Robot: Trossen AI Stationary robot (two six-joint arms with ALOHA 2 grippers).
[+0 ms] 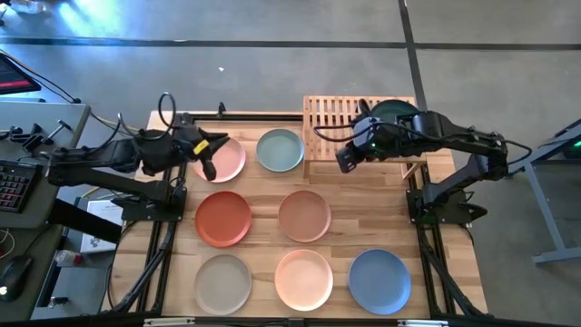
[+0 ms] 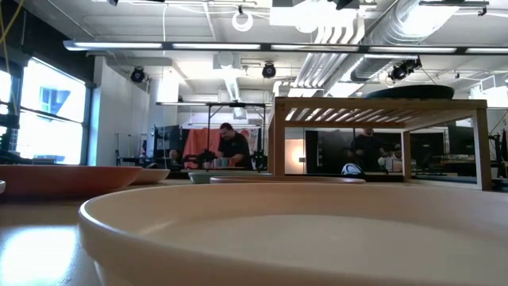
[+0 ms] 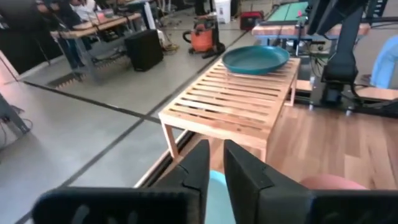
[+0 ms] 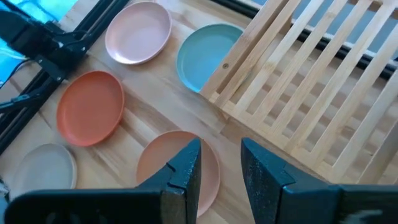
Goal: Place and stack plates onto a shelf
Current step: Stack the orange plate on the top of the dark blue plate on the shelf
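The left claw (image 1: 211,151) hangs over the pink plate (image 1: 227,160), fingers narrowly parted, holding nothing. The right claw (image 1: 348,157) hovers empty, slightly open, above the slatted shelf (image 1: 327,127); behind it the dark teal plate (image 1: 392,110) lies on the shelf.

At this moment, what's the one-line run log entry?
shelf: light wooden slat rack holds round dark teal plate | left claw: over pink plate | right claw: open, empty, over rack

Grey concrete floor (image 1: 272,23) — bright windows (image 2: 48,111), ceiling ducts (image 2: 357,40) overhead
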